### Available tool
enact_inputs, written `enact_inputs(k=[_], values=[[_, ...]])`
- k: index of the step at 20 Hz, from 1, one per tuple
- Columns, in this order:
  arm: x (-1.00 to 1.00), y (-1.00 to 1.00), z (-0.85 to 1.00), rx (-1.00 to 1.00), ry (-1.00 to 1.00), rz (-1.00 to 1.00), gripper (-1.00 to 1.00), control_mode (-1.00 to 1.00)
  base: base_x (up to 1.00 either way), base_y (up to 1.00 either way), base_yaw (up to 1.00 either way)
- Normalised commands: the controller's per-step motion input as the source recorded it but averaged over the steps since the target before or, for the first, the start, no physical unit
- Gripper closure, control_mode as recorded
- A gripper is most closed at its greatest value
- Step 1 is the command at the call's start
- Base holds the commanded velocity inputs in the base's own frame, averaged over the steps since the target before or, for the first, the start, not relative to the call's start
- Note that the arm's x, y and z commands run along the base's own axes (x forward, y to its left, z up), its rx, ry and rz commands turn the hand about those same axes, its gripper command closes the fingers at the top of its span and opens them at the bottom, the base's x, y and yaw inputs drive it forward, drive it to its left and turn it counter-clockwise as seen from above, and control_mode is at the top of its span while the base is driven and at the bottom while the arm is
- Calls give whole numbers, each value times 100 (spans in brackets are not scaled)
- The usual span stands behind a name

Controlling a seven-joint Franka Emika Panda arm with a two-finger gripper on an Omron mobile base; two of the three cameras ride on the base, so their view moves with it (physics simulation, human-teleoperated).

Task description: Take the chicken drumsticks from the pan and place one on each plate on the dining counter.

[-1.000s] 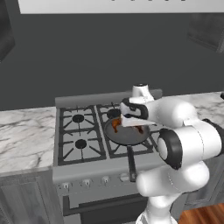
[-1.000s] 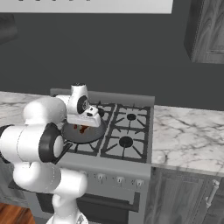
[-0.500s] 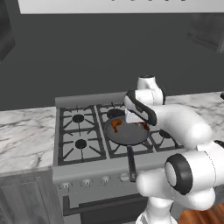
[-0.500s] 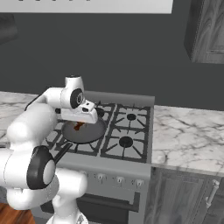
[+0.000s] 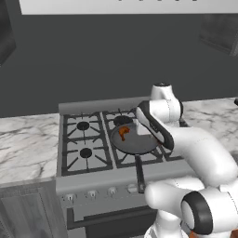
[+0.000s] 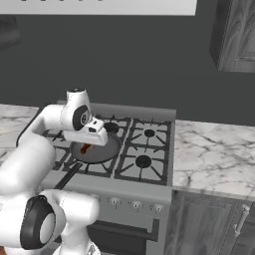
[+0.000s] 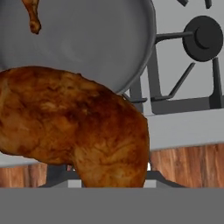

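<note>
Above the pan point(image 7: 109, 43), one drumstick point(image 7: 74, 127) hung close before the hand camera, lifted off the stove point(image 5: 88, 144). Gripper's fingertips were hidden behind the meat; jaws judged clamped on it. Second drumstick point(image 5: 123, 133) lay in the pan. Judged: light, firm, glossy skin likely slippery. Best hold across the thick meaty end; the narrow bone end could pivot.

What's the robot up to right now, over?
Gripper shut on one chicken drumstick, lifted above the pan. Second drumstick in the pan. Nothing blocking.
</note>
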Motion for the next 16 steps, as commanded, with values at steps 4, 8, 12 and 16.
enact_inputs(k=[4,8,12,16], values=[[0,0,0,0,0,0,100,100,-3,0,0],[0,0,0,0,0,0,100,100,-52,-1,-7],[0,0,0,0,0,0,100,100,-20,-1,-85],[0,0,0,0,0,0,100,100,0,0,-100]])
